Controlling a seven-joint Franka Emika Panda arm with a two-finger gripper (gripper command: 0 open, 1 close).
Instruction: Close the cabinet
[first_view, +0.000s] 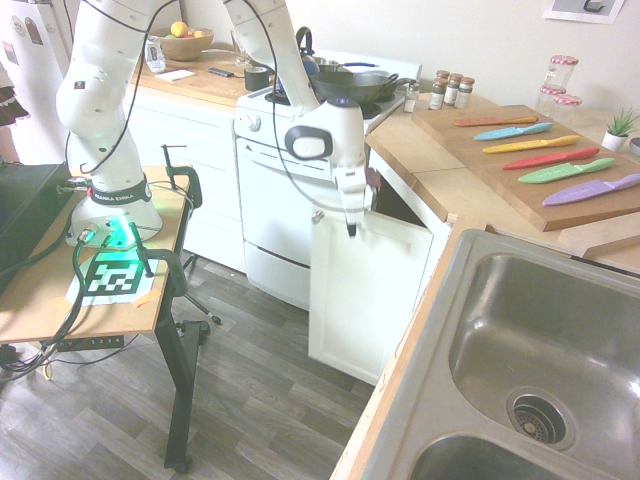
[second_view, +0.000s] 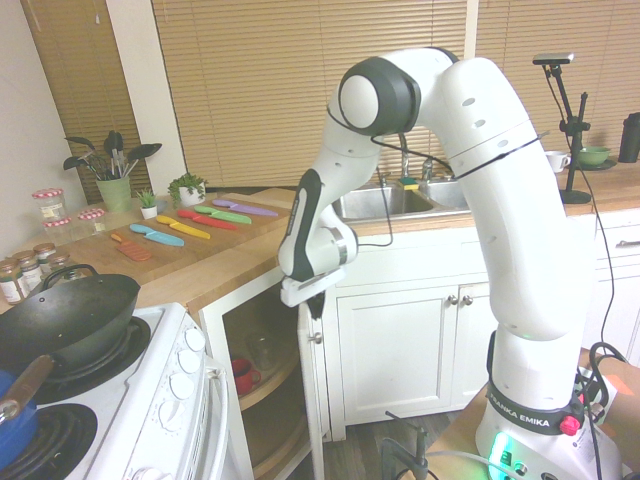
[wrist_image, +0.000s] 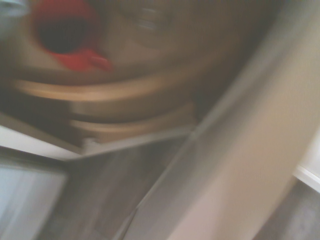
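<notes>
Pointing almost straight down, my gripper has its two fingers pressed together with nothing between them. In the first exterior view the tip hangs at the upper edge of the open cabinet door, near the door's top corner on the knob side; I cannot tell whether the fingers touch the door or hover just above it.

Going left to right in that view: my white arm rises from a wooden table; next comes a white oven with a dark wok on top; then my gripper over the door. The door stands swung out from the cabinet, its flat white face toward the camera and its small silver knob just left of my gripper. Behind the door the cabinet opening is dark. Further right a wooden counter carries a cutting board with coloured knives, and a steel sink fills the corner.

In the second exterior view the door shows edge-on, directly below my gripper, and curved wooden shelves with a red cup sit inside the cabinet to its left.

The wrist view is blurred; it shows the red cup, the rounded shelves and the door's pale edge running diagonally.
</notes>
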